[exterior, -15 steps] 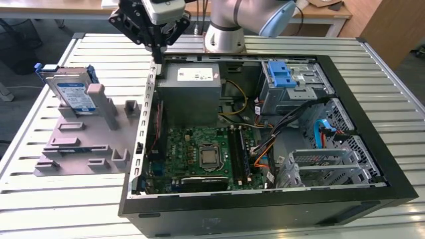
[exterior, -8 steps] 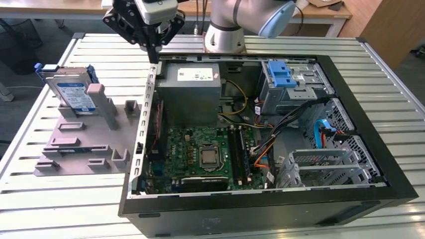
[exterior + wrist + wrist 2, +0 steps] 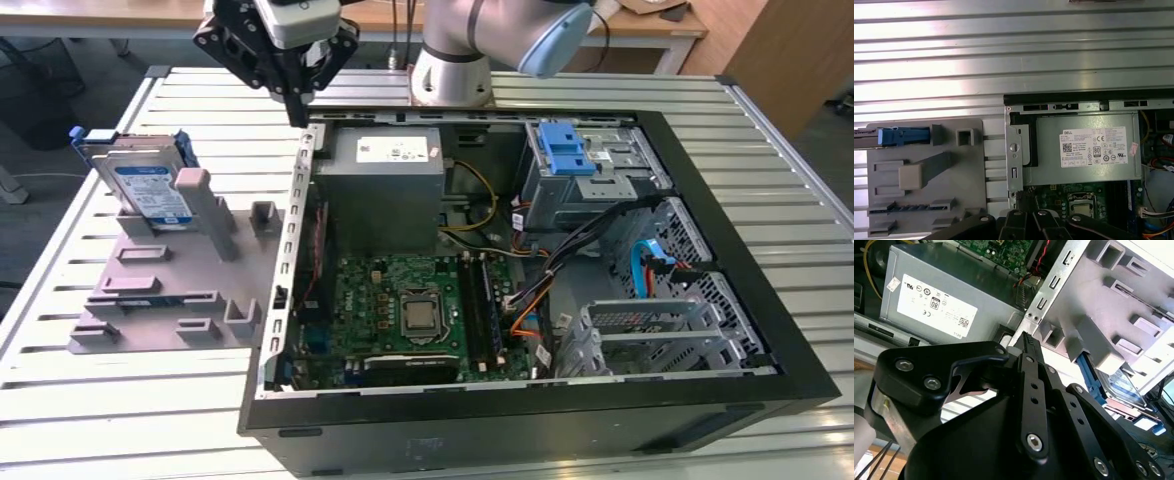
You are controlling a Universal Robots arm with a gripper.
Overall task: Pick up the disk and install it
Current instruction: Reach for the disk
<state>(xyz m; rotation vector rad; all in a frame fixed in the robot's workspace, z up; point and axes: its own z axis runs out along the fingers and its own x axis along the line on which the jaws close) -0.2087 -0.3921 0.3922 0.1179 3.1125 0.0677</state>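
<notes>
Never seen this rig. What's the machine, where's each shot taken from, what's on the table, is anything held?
It is one robot arm with a black gripper, working over a slatted metal table. The exterior view comes from a camera off the arm. Both wrist views come from cameras riding on the arm, looking past the gripper. On the table lies an open computer case with its grey power-supply box and circuit board. Beside it, on the exterior view's left, a grey holder keeps the disk standing upright. The gripper hovers by the case's edge near the power-supply box, shut and holding nothing.
</notes>
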